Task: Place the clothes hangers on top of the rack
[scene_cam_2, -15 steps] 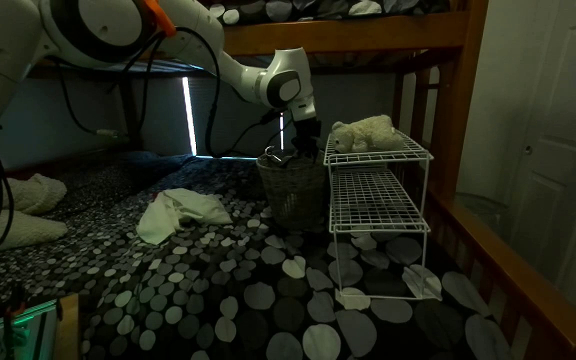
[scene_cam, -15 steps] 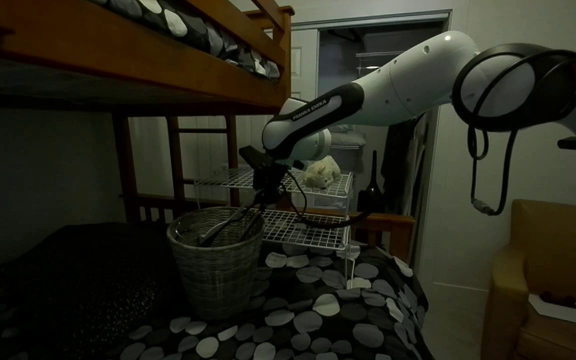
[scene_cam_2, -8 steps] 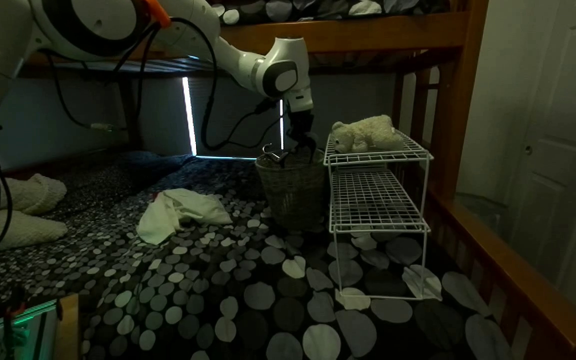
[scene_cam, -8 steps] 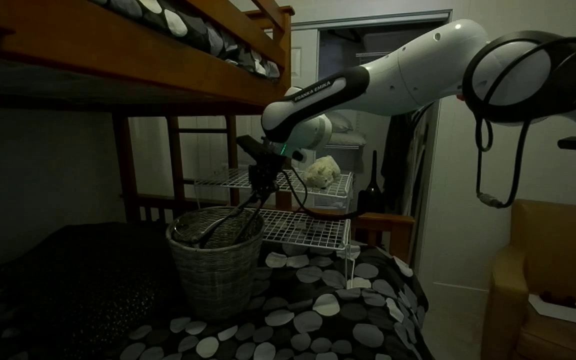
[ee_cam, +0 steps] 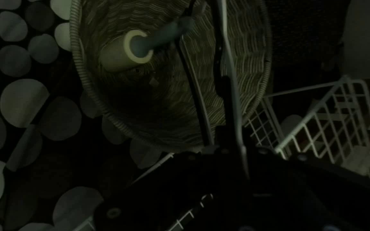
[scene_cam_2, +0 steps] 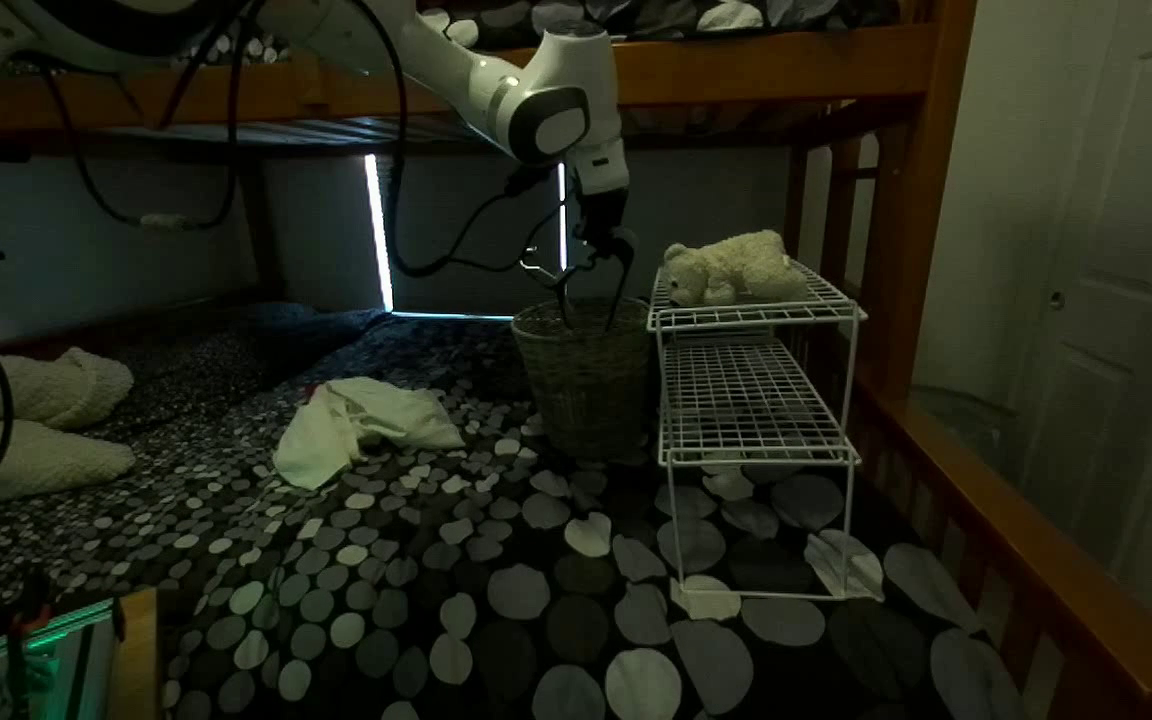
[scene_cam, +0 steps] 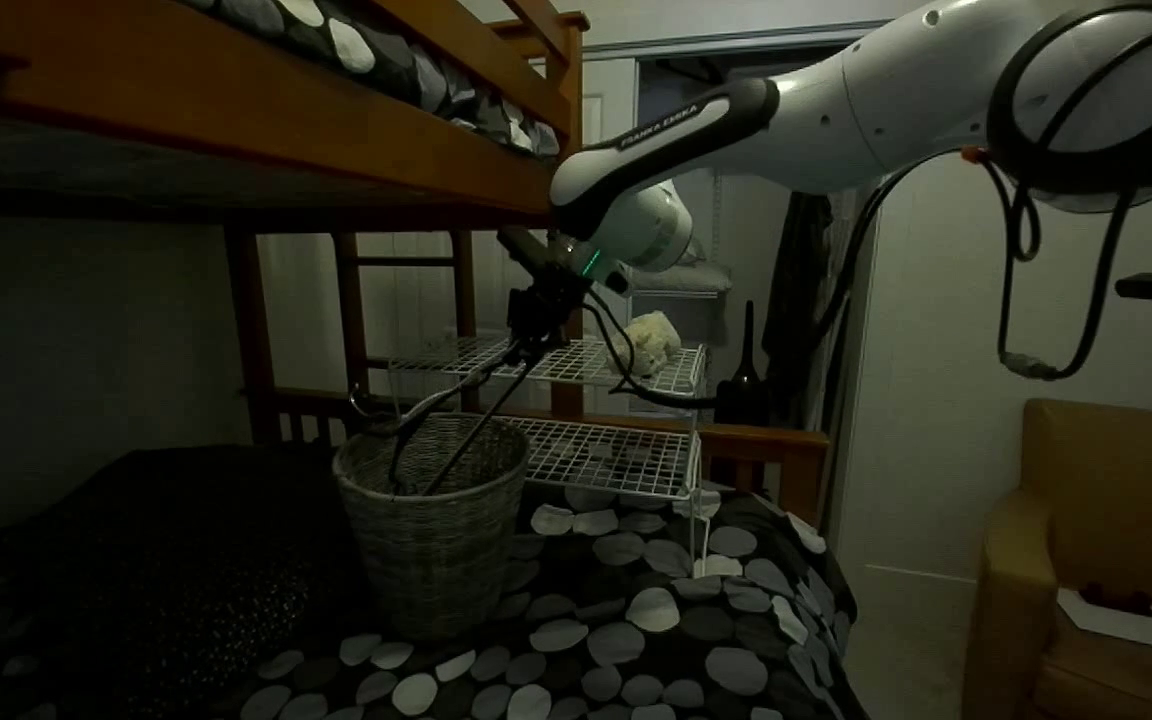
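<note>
Claw (scene_cam: 527,350) clamped on the hangers (ee_cam: 233,89), which hang over the basket (scene_cam: 436,560), arms splayed, lower ends apparently inside its mouth. Step in hand, I'd judge: the lift-out. Go straight up until those ends are free (hook (scene_cam: 354,402) pokes out to the side, could snag), then across to the rack (scene_cam_2: 751,405). Its top carries a bear (scene_cam_2: 736,268); lower flat beside that, release only once weight is taken.
</note>
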Robot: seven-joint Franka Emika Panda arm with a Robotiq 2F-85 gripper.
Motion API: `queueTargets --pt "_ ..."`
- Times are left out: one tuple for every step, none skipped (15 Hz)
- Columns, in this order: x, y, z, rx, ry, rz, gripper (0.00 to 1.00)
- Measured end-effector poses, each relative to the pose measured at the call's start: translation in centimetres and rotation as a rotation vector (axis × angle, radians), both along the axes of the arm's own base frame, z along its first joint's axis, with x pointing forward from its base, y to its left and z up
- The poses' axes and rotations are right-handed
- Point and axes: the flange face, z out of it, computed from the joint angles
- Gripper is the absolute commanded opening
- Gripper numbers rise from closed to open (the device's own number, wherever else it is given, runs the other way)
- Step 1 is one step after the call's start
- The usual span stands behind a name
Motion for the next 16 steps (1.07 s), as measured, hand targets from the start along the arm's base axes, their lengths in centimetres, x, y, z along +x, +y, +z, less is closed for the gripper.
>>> queueTargets --pt "-0.7 -0.5 0.9 0.018 -0.027 -0.013 0.03" --pt "-1.6 -1.0 1.8 0.038 -0.053 -0.023 0.03" --pt "-2.6 -1.4 2.5 0.056 -0.076 -0.025 0.03" --pt "-3.7 -1.6 3.1 0.069 -0.100 -0.020 0.03" --pt "-4.9 -1.7 3.7 0.078 -0.128 -0.010 0.03" --pt "-6.2 -1.8 4.4 0.080 -0.164 0.002 0.03" --pt "-7.5 -1.9 5.0 0.081 -0.203 0.014 0.02" --pt "-8.9 -2.0 5.6 0.082 -0.243 0.020 0.02" --pt "-10.4 -2.3 6.0 0.082 -0.282 0.014 0.02" --pt "-11.8 -2.7 6.4 0.081 -0.318 -0.002 0.02" --pt "-13.1 -3.2 6.6 0.079 -0.354 -0.028 0.02" --pt "-14.2 -3.9 6.8 0.075 -0.392 -0.066 0.02" --pt "-15.3 -4.6 7.0 0.071 -0.435 -0.114 0.02" --pt "-16.3 -5.2 7.2 0.065 -0.478 -0.159 0.02" --pt "-17.2 -5.5 7.5 0.058 -0.518 -0.195 0.02" --pt "-18.0 -5.6 7.9 0.054 -0.554 -0.223 0.02"
